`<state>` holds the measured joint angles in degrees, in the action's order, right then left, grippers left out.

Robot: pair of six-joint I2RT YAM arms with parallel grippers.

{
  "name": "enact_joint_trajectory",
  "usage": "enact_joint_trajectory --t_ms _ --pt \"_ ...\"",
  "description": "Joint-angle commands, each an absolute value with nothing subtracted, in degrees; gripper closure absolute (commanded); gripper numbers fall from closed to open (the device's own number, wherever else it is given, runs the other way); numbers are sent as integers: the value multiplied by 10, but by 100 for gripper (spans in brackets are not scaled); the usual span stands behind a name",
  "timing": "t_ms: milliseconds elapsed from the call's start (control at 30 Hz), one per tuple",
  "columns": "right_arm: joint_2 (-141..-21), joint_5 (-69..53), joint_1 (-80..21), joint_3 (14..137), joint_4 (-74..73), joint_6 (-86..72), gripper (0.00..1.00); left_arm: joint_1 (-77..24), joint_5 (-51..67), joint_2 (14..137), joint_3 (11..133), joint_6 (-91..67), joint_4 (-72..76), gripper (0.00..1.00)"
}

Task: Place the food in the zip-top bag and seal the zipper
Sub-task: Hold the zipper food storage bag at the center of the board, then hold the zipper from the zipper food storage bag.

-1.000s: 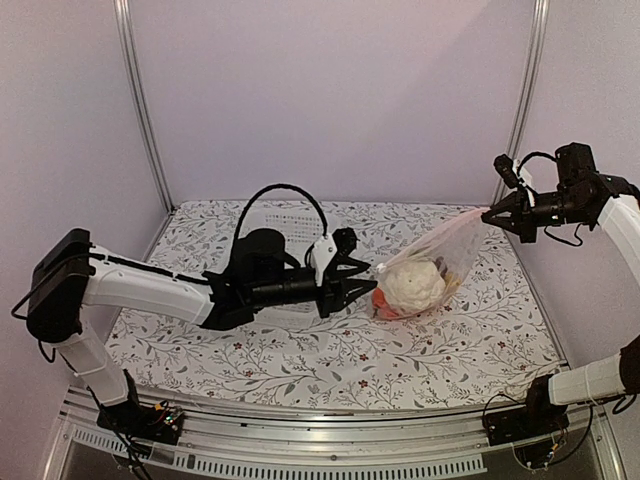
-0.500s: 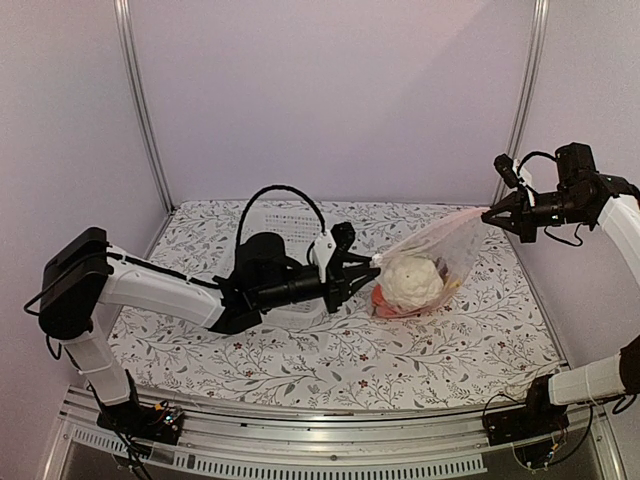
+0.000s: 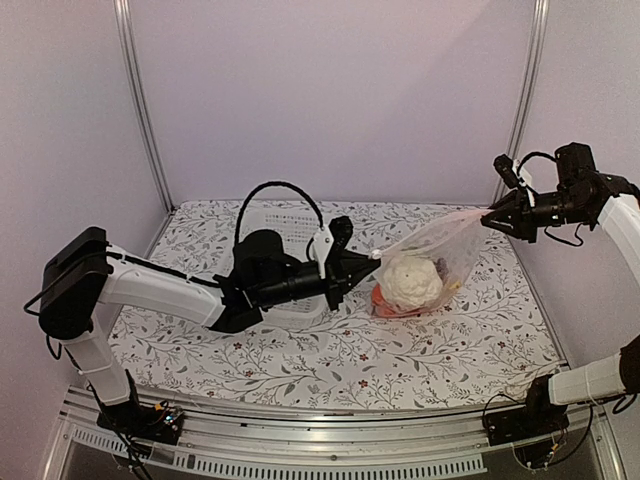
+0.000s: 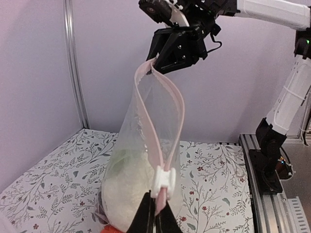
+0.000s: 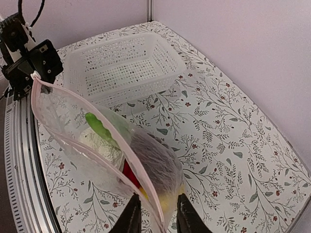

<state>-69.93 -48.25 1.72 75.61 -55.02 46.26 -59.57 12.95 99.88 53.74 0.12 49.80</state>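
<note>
Left gripper (image 4: pixel 154 213) pinched shut on zipper (image 4: pixel 167 114); right gripper (image 5: pixel 154 216) slightly parted around bag (image 3: pixel 432 258) edge; food (image 3: pixel 408 282) blurred inside.

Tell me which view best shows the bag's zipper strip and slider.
The left wrist view: the pink zipper runs its full length, mouth still gaping, white slider right above the left gripper. The right wrist view shows the strip but only a small slider; the top view shows both, but small.

Clear crinkly plastic zip-top bag (image 3: pixel 435 250): thin glossy film, wrinkled; smooth matt pinkish press-seal strip (image 4: pixel 160 121). White slotted plastic basket (image 5: pixel 121 68) beside bag: rigid, slightly shiny. Floral-printed cloth table (image 3: pixel 330 365) cover: matt. Frame rail (image 3: pixel 135 100): brushed metal.
</note>
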Motion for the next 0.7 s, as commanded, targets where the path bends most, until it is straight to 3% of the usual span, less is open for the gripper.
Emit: enact_joint_trajectory --t_ms 0,133,233,667 --pt "-708 -456 -27 800 -588 475 61 -594 150 990 556 -6 502 99" --pt "-692 -359 -147 839 -585 457 48 -594 163 976 570 11 466 100" --pt "-701 -331 -227 874 -585 437 44 -594 171 966 582 26 432 100" --pt "-807 -266 -444 938 -572 383 55 -605 162 918 576 35 374 100"
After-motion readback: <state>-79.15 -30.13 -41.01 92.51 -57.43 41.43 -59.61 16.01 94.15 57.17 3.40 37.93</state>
